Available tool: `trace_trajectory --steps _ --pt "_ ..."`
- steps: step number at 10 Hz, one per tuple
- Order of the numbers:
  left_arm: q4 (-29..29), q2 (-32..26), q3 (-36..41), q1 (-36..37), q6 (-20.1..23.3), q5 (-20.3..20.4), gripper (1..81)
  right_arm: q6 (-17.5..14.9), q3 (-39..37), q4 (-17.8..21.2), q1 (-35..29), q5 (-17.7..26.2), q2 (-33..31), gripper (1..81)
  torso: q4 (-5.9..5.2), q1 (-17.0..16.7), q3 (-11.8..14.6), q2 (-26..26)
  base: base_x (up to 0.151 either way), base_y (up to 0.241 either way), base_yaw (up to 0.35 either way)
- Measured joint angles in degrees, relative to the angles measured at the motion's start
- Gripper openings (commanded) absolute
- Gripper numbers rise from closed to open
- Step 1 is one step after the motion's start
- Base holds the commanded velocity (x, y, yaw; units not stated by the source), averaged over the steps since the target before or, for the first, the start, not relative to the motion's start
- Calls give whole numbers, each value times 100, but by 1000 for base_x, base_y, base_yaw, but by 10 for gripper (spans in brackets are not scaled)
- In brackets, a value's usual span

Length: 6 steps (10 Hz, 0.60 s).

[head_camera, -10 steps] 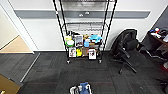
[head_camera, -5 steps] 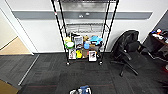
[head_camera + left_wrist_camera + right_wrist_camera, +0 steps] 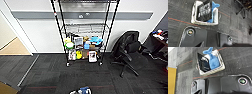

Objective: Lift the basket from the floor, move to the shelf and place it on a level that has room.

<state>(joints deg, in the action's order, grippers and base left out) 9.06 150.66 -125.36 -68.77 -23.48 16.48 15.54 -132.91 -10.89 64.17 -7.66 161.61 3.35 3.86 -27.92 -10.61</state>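
The basket (image 3: 81, 90) stands on the floor (image 3: 50, 75), dark grey carpet, at the very bottom edge of the head view. Its pale rim (image 3: 205, 23) frames a blue plush toy (image 3: 214, 5) and a black flat packet (image 3: 204, 11). In the right wrist view the same basket (image 3: 211, 72) lies just beyond the robot's dark plate. The shelf (image 3: 83, 37), a black wire rack, stands against the wall straight ahead. Its level (image 3: 85, 25) second from the top looks bare, while the two lower tiers are crowded with small things.
A black office chair (image 3: 127, 52) stands right of the rack, with a desk corner (image 3: 160, 35) behind it. A doorway with tan wooden flooring (image 3: 12, 47) opens at the left. A yellow surface (image 3: 171, 79) lies beside the carpet near the basket.
The whole head picture has shifted slightly, so the camera moved a little. The basket still sits on the carpet, and nothing was picked up.
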Motion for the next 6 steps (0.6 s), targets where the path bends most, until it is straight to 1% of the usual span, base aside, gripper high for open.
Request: trace_trajectory --steps 4,6 --pt "-30 46 -6 -146 -2 -67 811 2 -245 0 16 11 115 811 0 0 0 0 0 0 0" --pt "-402 113 -67 -389 -37 -127 811 61 -293 0 16 13 165 811 0 24 0 -44 0 0 0"
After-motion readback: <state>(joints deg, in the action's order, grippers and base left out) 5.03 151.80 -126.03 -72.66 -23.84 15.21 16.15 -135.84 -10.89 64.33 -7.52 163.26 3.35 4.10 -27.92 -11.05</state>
